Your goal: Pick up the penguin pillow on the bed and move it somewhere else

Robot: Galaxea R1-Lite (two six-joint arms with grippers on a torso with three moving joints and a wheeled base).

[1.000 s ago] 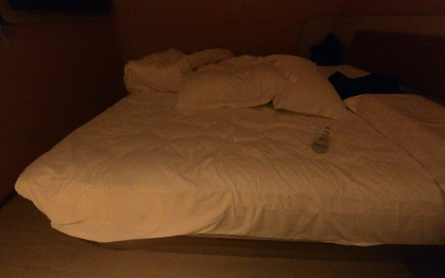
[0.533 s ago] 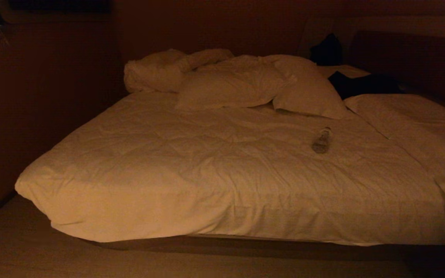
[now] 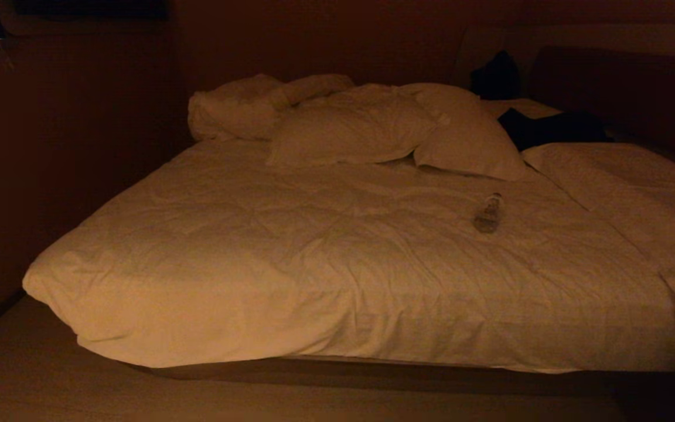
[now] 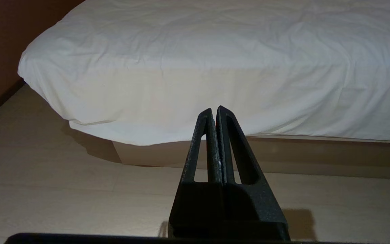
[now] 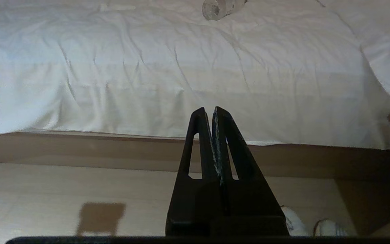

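Observation:
The bed [image 3: 290, 264] fills the head view, with a wrinkled pale duvet and rumpled plain pillows [image 3: 349, 132] heaped at its far end. No pillow here shows a penguin print, so the penguin pillow is out of view or hidden. Neither arm appears in the head view. My left gripper [image 4: 214, 110] hangs low over the floor before the near left corner of the bed [image 4: 195, 67], shut and empty. My right gripper [image 5: 208, 110] hangs likewise before the bed's near edge [image 5: 181, 84], shut with nothing in it.
A clear plastic bottle [image 3: 487, 214] lies on the duvet right of centre, also seen as the bottle [image 5: 220, 7] from the right wrist. Dark clothing [image 3: 548, 129] lies at the back right. A second duvet [image 3: 636, 193] adjoins on the right. White shoes [image 5: 296, 222] sit on the floor. A wall [image 3: 50, 146] bounds the left.

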